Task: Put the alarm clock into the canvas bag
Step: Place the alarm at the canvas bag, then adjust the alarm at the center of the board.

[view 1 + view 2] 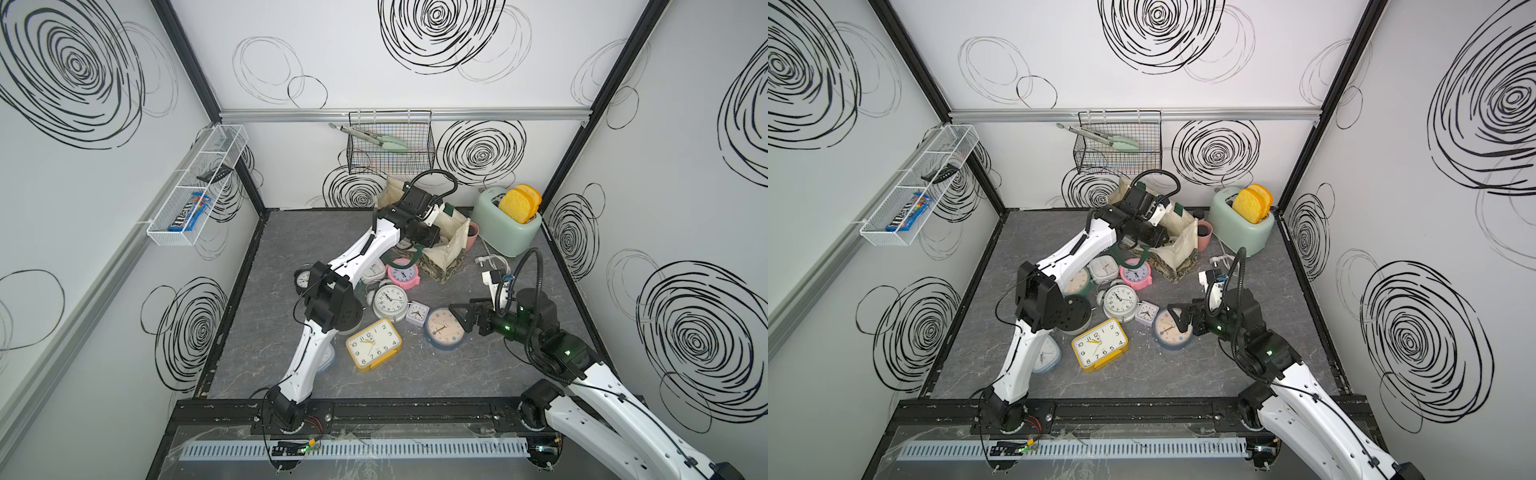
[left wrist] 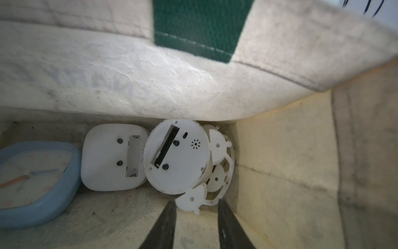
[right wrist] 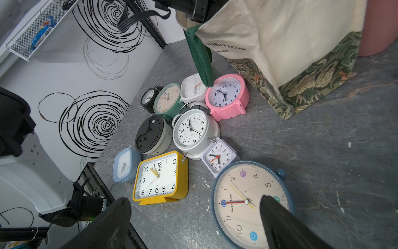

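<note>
The left pincer point(image 2: 196, 202) is down inside the cream boxy canvas bag point(image 2: 280, 161) with dark green handles. Its two dark fingers are parted and pinch nothing. Just ahead of its tips, a white round plastic twin-bell alarm clock point(image 2: 176, 157) lies face down on the bag's floor. One bell sits in the gap between the fingers. The thin handle comes close to one finger, though I cannot tell whether they touch. Farther from the pincer lie a white rounded-square clock point(image 2: 112, 157), also back up, and a pale blue rounded-square clock point(image 2: 36, 183), face up.

I judge the placing step to be at its end, since this clock is in the bag and free. The next move calls for the left arm to lift straight out of the mouth without snagging the clock's handle or dragging the soft wall.

The right pincer point(image 3: 193, 199) hangs spread wide and empty over a round blue-rimmed clock with a cream face point(image 3: 249, 204) on the grey marbled desk point(image 3: 312, 151). That clock looks a likely next pick.

Only the left wrist view shows the bag's floor; in both top views the left arm covers part of its mouth. The right wrist view alone shows the printed lettering; the green-patterned band low on the bag shows in the top views too. The top views show both arms and the heap of other clocks point(image 1: 390, 299) together.
</note>
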You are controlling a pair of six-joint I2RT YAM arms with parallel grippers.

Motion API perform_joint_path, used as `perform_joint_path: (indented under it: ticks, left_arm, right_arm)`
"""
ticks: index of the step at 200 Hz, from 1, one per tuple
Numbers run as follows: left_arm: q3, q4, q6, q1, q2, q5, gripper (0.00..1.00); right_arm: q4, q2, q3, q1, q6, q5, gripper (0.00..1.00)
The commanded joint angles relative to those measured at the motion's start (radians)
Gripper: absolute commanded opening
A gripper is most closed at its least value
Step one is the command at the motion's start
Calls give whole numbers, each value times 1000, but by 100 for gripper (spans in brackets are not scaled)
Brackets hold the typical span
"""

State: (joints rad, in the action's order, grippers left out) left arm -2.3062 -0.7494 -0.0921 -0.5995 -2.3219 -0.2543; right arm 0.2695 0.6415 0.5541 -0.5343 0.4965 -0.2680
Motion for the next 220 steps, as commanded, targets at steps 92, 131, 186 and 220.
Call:
perform_joint_path:
  ticks: [92, 131, 186, 220]
  left_arm:
    - [161, 184, -226, 95, 393, -30, 96]
    - [516, 331, -324, 110, 700, 9, 96]
    - [1116, 395, -415, -7, 1190, 57, 98]
    - [1375, 377, -482, -245, 1329, 140, 77]
  right_arm:
    - [-35, 77, -71, 82, 45, -20, 97]
    - [-112, 94, -131, 170, 85, -93, 97]
    - [-254, 168, -210, 337, 89, -252, 97]
    - [-301, 223, -225, 366, 69, -301, 97]
